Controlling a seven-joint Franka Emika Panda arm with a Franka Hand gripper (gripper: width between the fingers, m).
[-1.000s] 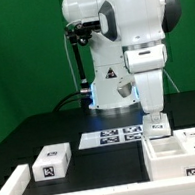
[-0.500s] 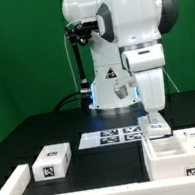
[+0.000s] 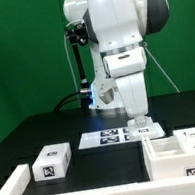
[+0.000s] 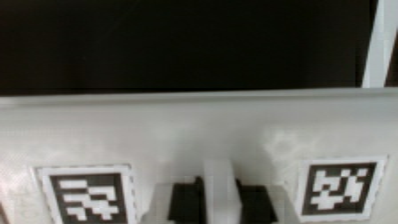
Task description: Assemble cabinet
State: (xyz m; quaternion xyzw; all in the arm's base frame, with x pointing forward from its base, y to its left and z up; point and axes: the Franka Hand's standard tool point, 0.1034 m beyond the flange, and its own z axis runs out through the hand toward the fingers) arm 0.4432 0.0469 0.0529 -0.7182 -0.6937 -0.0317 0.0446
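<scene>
— Where is your pincer?

— My pincer [image 3: 140, 125] points straight down and hangs low over the end of the marker board [image 3: 109, 136] nearer the exterior view's right. It is close to the black table [image 3: 95, 159].

— Clenched or released?

— Clenched. In the exterior view my fingertips are too small to read. My wrist view is blurred: a broad white surface [image 4: 196, 125] with two tags [image 4: 86, 197] on it, nothing sharper.

— And the cabinet?

— The cabinet [image 3: 168, 166] sits on the table at the exterior view's lower right — a big white open-topped box with a tag on a near face. It lies beside my pincer, toward the front, and we are apart.

— Anything else out there?

— A small white block [image 3: 52, 163] with a tag on its front stands toward the exterior view's left, well apart from me. A white piece [image 3: 12, 185] lies at the lower left corner.
</scene>
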